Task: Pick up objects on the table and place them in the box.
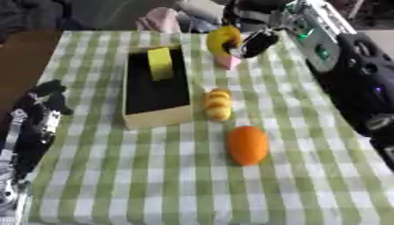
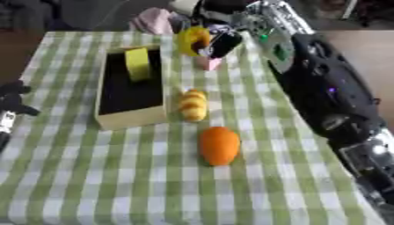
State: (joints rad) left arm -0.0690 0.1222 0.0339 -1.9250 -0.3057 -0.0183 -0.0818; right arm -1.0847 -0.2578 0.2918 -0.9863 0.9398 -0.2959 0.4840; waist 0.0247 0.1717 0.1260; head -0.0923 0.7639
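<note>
An open cardboard box [image 1: 158, 117] with a dark inside stands left of the table's middle, and a yellow block [image 1: 160, 63] leans in its far end. At the far middle, my right hand [image 1: 258, 44] is curled on a round yellow and red thing [image 1: 221, 40], held just above the cloth to the right of the box's far corner. A small pink thing [image 1: 228, 62] sits right under it. A bumpy yellow piece [image 1: 218, 104] lies beside the box's right wall. Nearer to me lies an orange oval fruit [image 1: 248, 145]. My left hand [image 1: 45, 103] rests open at the left edge.
A green and white checked cloth [image 1: 154, 176] covers the table. My right arm [image 2: 331, 88] runs along the right side up to the far edge. A pink bundle [image 1: 158, 19] lies beyond the table's far edge.
</note>
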